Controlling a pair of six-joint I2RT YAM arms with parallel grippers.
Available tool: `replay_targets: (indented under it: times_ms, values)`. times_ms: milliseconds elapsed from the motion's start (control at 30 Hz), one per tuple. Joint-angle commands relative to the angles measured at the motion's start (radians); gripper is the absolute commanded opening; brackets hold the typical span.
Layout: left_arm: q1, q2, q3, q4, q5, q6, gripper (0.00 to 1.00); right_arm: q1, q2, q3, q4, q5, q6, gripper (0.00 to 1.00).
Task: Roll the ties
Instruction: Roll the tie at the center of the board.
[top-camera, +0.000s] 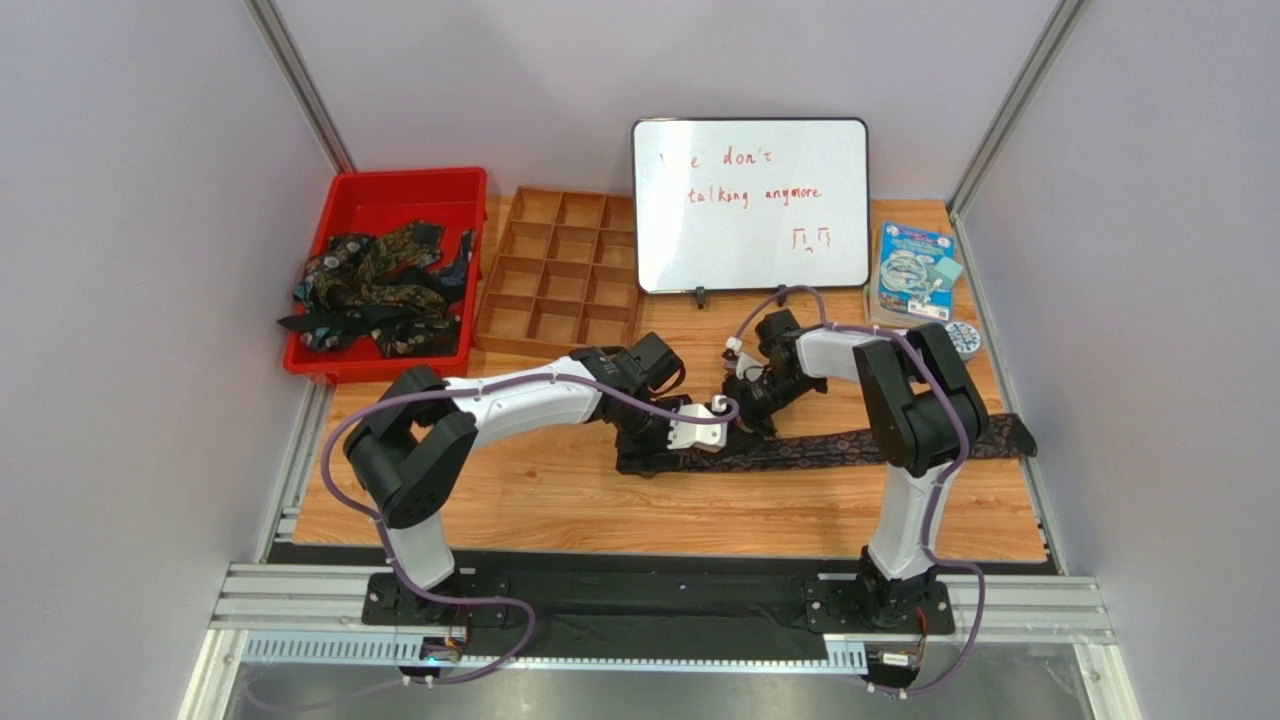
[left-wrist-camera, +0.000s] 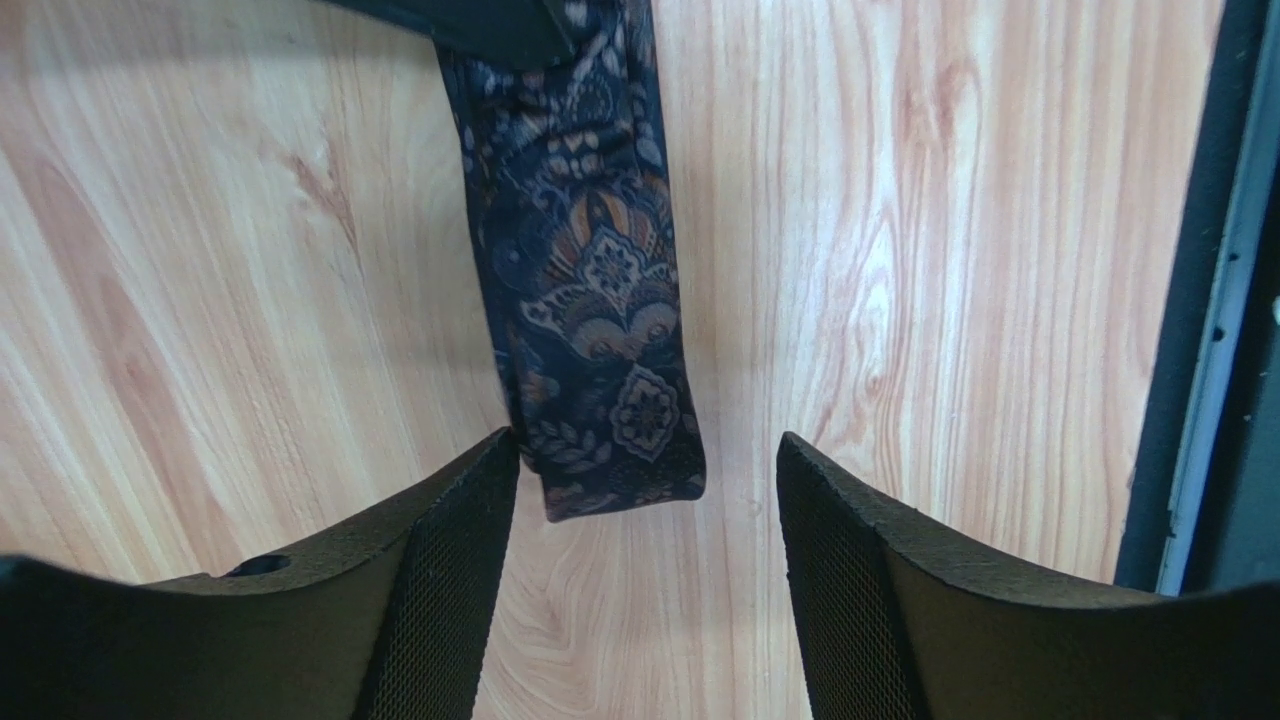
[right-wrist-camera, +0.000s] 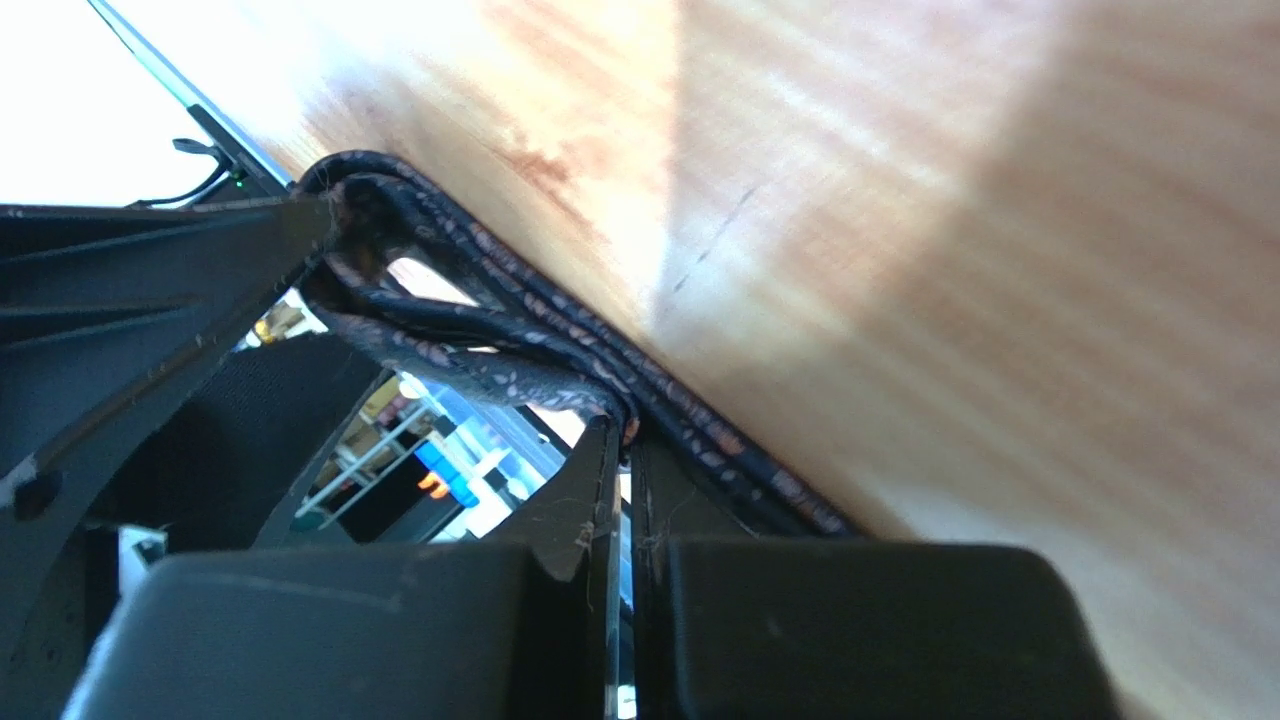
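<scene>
The long, narrow dark necktie with a paisley print (top-camera: 812, 450) lay stretched along the wooden surface (top-camera: 601, 518), its left end gathered between the two arms. The left end effector (left-wrist-camera: 646, 450) had its fingers apart, with the tie's end lying flat just ahead of them, ungripped. The right end effector (right-wrist-camera: 619, 428) had its fingers together, clamped on a loose fold of that same tie.

That single thin pinch was probably all that kept the fold in place. It could spring open or slide free if the right arm pulled along the fabric. The left fingers, closing off-centre, might also drag the end askew and start a crooked roll.

By count there was one tie on the surface and one tangled heap of ties (top-camera: 376, 285), too knotted to number, in one red plastic bin (top-camera: 403, 180). There was also one wooden compartment tray (top-camera: 556, 267) and one whiteboard (top-camera: 751, 203).
</scene>
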Motion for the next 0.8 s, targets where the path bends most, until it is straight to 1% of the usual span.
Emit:
replay_targets:
  times_ms: [0, 133, 233, 267, 367, 567, 767]
  values:
    - [0.003, -0.013, -0.02, 0.037, -0.036, 0.012, 0.71, 0.0, 0.036, 0.015, 0.058, 0.044, 0.024, 0.0]
    - [0.004, 0.038, 0.015, 0.055, -0.067, 0.017, 0.7, -0.002, 0.061, 0.013, 0.068, 0.05, 0.033, 0.0]
    - [0.003, 0.059, 0.05, 0.031, -0.07, 0.032, 0.6, -0.003, 0.061, 0.009, 0.066, 0.053, 0.033, 0.0]
    - [0.004, 0.055, 0.052, 0.025, -0.06, 0.035, 0.5, -0.002, 0.061, 0.006, 0.066, 0.053, 0.032, 0.0]
    - [0.004, 0.024, 0.072, -0.001, -0.015, 0.033, 0.41, -0.005, 0.061, 0.009, 0.065, 0.048, 0.032, 0.0]
    - [-0.011, -0.007, 0.145, -0.029, 0.054, -0.009, 0.4, 0.0, 0.053, 0.01, 0.072, 0.042, 0.041, 0.0]
    - [-0.042, 0.084, 0.233, -0.026, 0.079, -0.046, 0.41, -0.002, 0.047, 0.007, 0.084, 0.022, 0.052, 0.0]
